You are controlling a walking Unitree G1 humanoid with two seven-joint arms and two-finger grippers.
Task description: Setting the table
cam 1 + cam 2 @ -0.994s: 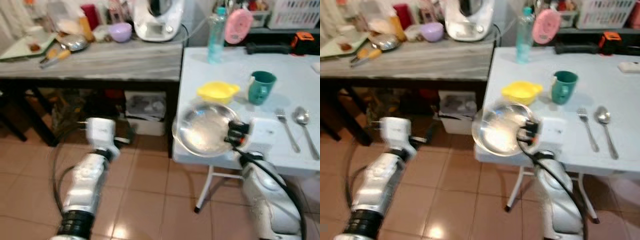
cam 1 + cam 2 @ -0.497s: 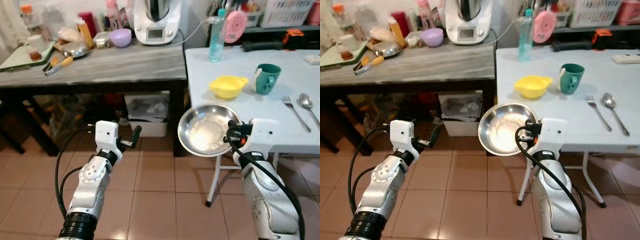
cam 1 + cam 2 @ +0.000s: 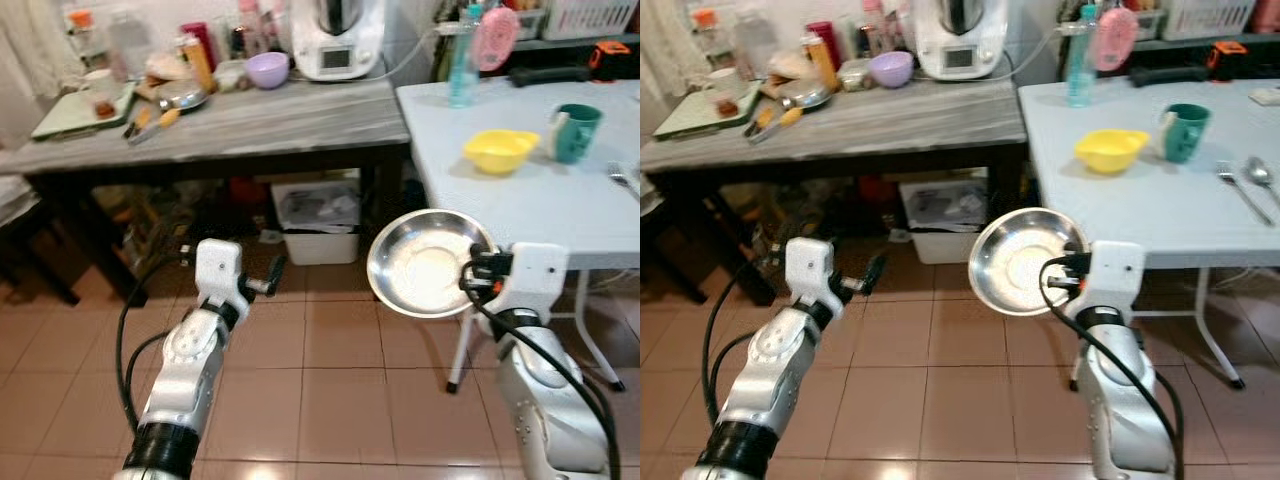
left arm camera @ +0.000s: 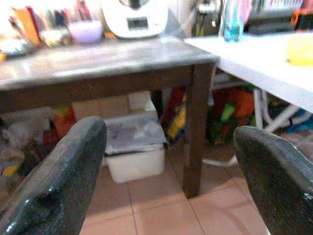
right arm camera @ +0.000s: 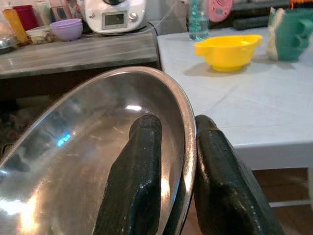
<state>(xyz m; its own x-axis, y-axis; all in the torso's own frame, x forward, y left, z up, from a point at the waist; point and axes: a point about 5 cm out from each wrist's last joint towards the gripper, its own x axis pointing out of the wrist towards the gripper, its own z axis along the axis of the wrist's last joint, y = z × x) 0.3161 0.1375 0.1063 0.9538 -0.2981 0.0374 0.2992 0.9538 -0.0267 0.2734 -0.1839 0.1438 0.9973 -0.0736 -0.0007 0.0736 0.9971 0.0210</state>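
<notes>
Between the right gripper's (image 5: 176,171) jaws sits the rim of a steel plate (image 3: 425,265): one finger inside the dish, the other behind its edge, clamped on it. Plate is tilted up on edge, hollow side facing the camera, held in the air just off the front-left corner of the white surface (image 3: 520,190), over the tile floor (image 3: 330,390), not touching the top. Right arm is bent, forearm rising from below, wrist near the surface edge.

Left gripper (image 4: 171,166) has jaws wide apart, nothing betw. them; left arm is held out over the floor, pointing toward the dark grey surface (image 3: 250,125) w/ a white bin (image 4: 132,154) under it.

On the white surface: yellow bowl (image 3: 500,150), green mug (image 3: 573,132), fork (image 3: 1240,190) and spoon (image 3: 1261,172) side by side, blue bottle (image 3: 461,65) at the back.
</notes>
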